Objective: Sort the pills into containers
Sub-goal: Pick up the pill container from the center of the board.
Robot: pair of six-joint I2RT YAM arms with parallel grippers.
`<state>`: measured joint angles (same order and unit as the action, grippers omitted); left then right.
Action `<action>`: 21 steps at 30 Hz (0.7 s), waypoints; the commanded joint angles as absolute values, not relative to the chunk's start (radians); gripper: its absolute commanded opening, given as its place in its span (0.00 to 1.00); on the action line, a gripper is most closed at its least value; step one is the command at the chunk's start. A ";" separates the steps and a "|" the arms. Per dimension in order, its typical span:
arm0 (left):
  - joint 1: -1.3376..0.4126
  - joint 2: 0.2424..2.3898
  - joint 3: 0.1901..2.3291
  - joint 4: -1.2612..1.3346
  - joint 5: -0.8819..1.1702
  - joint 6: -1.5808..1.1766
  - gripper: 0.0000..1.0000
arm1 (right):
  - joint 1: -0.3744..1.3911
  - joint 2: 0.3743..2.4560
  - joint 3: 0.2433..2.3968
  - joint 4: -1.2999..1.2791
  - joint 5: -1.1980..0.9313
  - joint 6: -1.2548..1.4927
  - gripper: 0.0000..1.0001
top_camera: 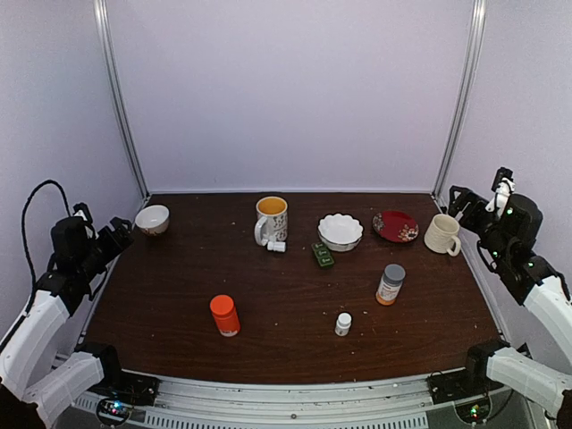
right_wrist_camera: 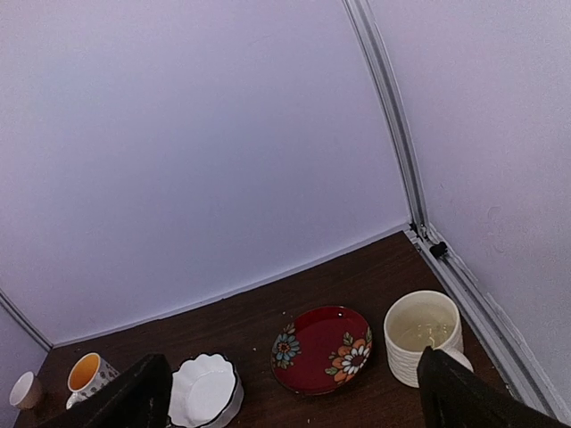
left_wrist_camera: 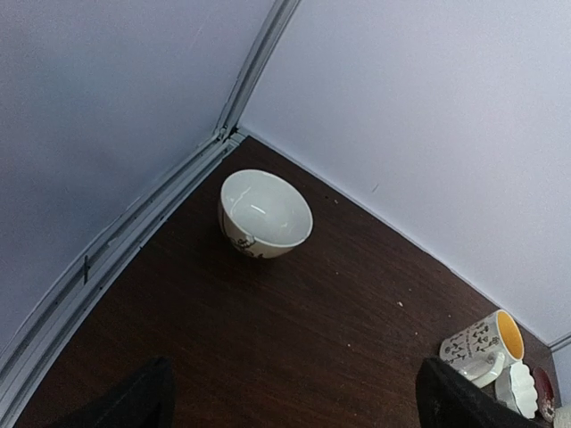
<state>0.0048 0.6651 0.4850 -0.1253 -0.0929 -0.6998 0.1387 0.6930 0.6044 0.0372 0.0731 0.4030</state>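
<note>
both arms are out at the side edges of the worktop [top_camera: 277, 290], and the left gripper [top_camera: 116, 234] and right gripper [top_camera: 462, 204] are both spread wide with nothing in them, so you're at the very start.

the pill box [top_camera: 323, 255] sits a bit right of centre toward the far edge, just in front of the white bowl [top_camera: 340, 231] and near the mug [top_camera: 271, 220]. it's tiny from above. i can't tell if the lid's up or which way the compartments run, so get a wrist view over it before committing.

no loose pills that i can make out, so my guess is they're in a bottle:
- orange bottle [top_camera: 224, 315] and tiny white bottle [top_camera: 343, 323], toward the near edge
- grey-capped bottle [top_camera: 390, 284], right of centre
- fallen bottle [top_camera: 276, 246], lying at the mug's foot

i'd take the box with the right arm since it looks closer, and come straight down so you don't clip the bowl. keep the left free for a bottle. go slow, that box looks light and will probably skate.
</note>
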 commanded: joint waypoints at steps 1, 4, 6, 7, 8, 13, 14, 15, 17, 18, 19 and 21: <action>0.003 0.683 0.538 -0.180 -0.069 -0.706 0.98 | 0.136 0.685 0.605 -0.033 0.080 0.458 1.00; 0.003 0.699 0.530 -0.159 -0.022 -0.681 0.98 | 0.135 0.707 0.625 -0.112 0.182 0.522 1.00; 0.003 0.703 0.512 -0.127 0.017 -0.666 0.97 | 0.135 0.730 0.655 -0.184 0.205 0.544 1.00; 0.003 0.705 0.501 -0.111 0.049 -0.661 0.98 | 0.134 0.743 0.672 -0.215 0.199 0.554 1.00; 0.003 0.707 0.492 -0.096 0.074 -0.658 0.98 | 0.133 0.755 0.685 -0.242 0.185 0.562 1.00; 0.003 0.750 0.452 0.032 0.278 -0.618 0.97 | 0.127 0.814 0.723 -0.261 0.021 0.535 1.00; 0.003 0.772 0.452 0.047 0.318 -0.611 0.97 | 0.129 0.826 0.740 -0.271 -0.017 0.539 1.00; 0.003 0.795 0.458 0.049 0.349 -0.602 0.97 | 0.139 0.842 0.763 -0.289 -0.035 0.542 1.00; -0.023 0.839 0.477 0.025 0.392 -0.584 0.97 | 0.181 0.874 0.830 -0.343 -0.012 0.529 1.00; -0.052 0.856 0.492 0.009 0.389 -0.577 0.97 | 0.212 0.891 0.858 -0.367 0.015 0.520 1.00; -0.092 0.869 0.506 -0.031 0.375 -0.563 0.97 | 0.247 0.906 0.884 -0.389 0.046 0.509 1.00; -0.187 0.885 0.540 -0.082 0.324 -0.531 0.97 | 0.318 0.935 0.925 -0.413 0.080 0.495 1.00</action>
